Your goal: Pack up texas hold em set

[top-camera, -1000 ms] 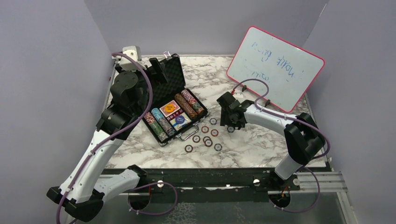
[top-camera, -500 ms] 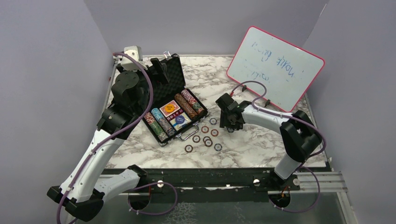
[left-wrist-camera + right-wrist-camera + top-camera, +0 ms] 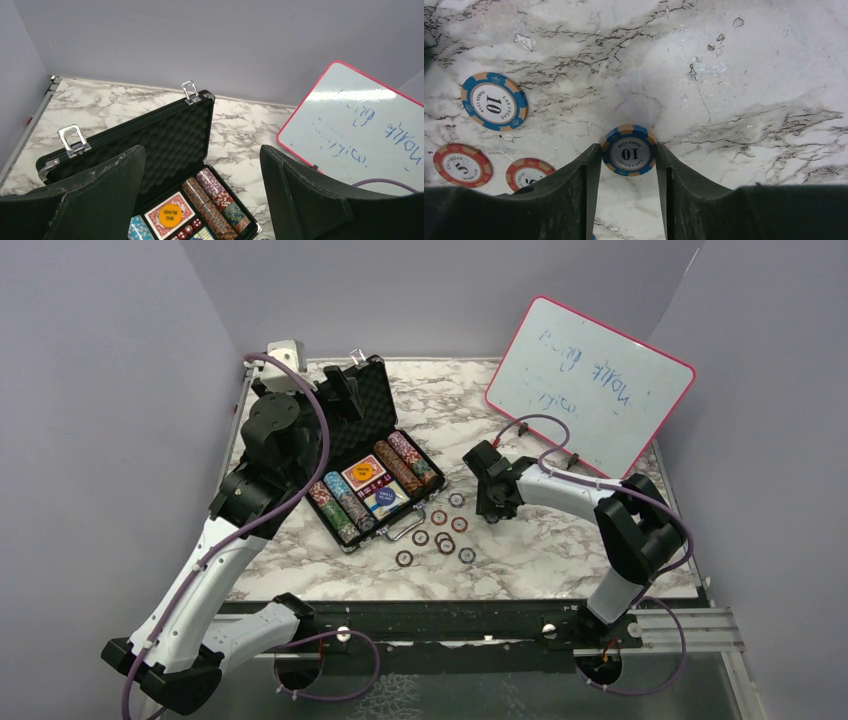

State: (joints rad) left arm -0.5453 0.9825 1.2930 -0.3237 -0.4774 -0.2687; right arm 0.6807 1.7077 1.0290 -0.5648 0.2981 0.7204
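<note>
The black foam-lined briefcase (image 3: 362, 400) stands open at the left, holding rows of striped chips (image 3: 400, 462), a red card deck with an orange "big blind" button (image 3: 170, 215) and red dice (image 3: 189, 227). Several loose chips (image 3: 440, 537) lie on the marble in front of the case. My right gripper (image 3: 628, 160) is low over the table, its fingertips closed against both edges of a blue "10" chip (image 3: 629, 150). My left gripper (image 3: 200, 200) is open and empty, high above the case lid (image 3: 165, 135).
The pink-framed whiteboard (image 3: 590, 385) leans at the back right, behind the right arm. Another blue "10" chip (image 3: 494, 102) and two red chips (image 3: 462, 165) lie just left of the right gripper. Grey walls enclose the marble table (image 3: 560, 560).
My right gripper has shifted slightly down onto the blue chip, and its elbow has swung left. The left arm has barely moved.
</note>
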